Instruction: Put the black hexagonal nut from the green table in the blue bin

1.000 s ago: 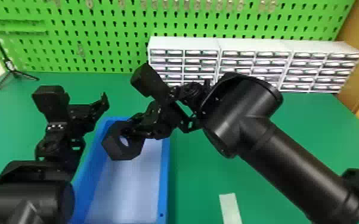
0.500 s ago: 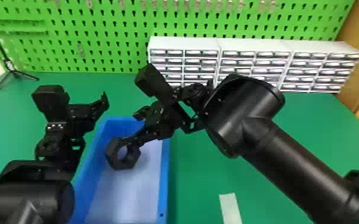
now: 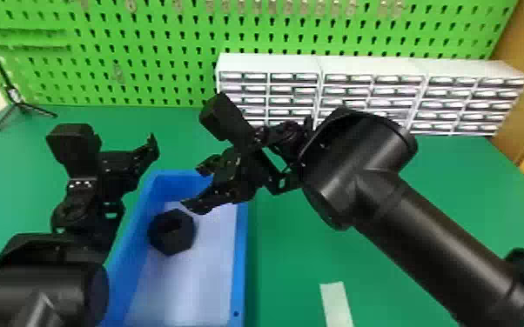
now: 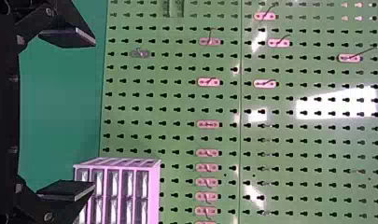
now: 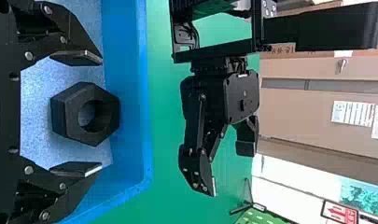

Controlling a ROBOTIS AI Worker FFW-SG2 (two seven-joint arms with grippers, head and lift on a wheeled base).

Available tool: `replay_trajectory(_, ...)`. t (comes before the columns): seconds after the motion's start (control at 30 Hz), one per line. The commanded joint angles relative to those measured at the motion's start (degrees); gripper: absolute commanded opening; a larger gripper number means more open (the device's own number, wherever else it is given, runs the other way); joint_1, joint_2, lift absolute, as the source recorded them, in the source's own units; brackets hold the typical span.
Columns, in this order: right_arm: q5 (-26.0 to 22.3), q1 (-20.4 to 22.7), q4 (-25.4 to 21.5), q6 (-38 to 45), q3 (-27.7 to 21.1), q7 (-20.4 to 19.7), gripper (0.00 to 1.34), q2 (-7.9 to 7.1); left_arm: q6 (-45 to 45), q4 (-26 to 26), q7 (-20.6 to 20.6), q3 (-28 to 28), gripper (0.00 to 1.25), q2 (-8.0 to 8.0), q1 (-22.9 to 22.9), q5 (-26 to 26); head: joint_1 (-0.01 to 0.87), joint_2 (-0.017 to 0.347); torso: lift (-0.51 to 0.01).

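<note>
Basically there: black hexagonal nut (image 3: pixel 165 246) is inside the blue bin (image 3: pixel 240 265), lower left-centre of the head frame, near the bin's left wall. Looks loose over the pale floor (image 3: pixel 187 287); can't fully tell if it's flat and settled or has a bit of drop left.

Right gripper (image 3: pixel 192 188) is mid-frame over the bin's far end, fingers apart. Right wrist view has the nut in line with the gap between them, daylight on both sides, so nothing clamped. Left gripper (image 4: pixel 94 115) is parked at frame left by the bin, also spread and empty.

Status, my read: pick done, carry done, release done. The placing part of the job is as good as complete. Left over: confirm the nut is at rest, then lift the right arm clear without clipping the rim or nudging the nut. No regrasp needed unless it's hung up on the wall, which looks unlikely.
</note>
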Motion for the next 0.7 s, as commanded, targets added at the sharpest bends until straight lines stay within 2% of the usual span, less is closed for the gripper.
replay_trajectory(0.0,0.0,0.0,0.0,0.0,-0.1,0.0,0.84,0.0,0.0,0.0,0.0,-0.1,1.05,0.0,0.0,0.0,0.686,0.028,-0.096)
replay_trajectory(0.37,0.3,0.2,0.0,0.1,-0.9,0.1,0.84,0.0,0.0,0.0,0.0,0.0,1.05,0.0,0.1,0.0,0.686,0.028,-0.096)
replay_trajectory(0.67,2.1,1.6,-0.2,-0.2,-7.0,0.1,0.85,0.17,0.0,0.0,0.0,0.2,1.05,0.0,0.3,0.0,0.686,0.028,-0.096)
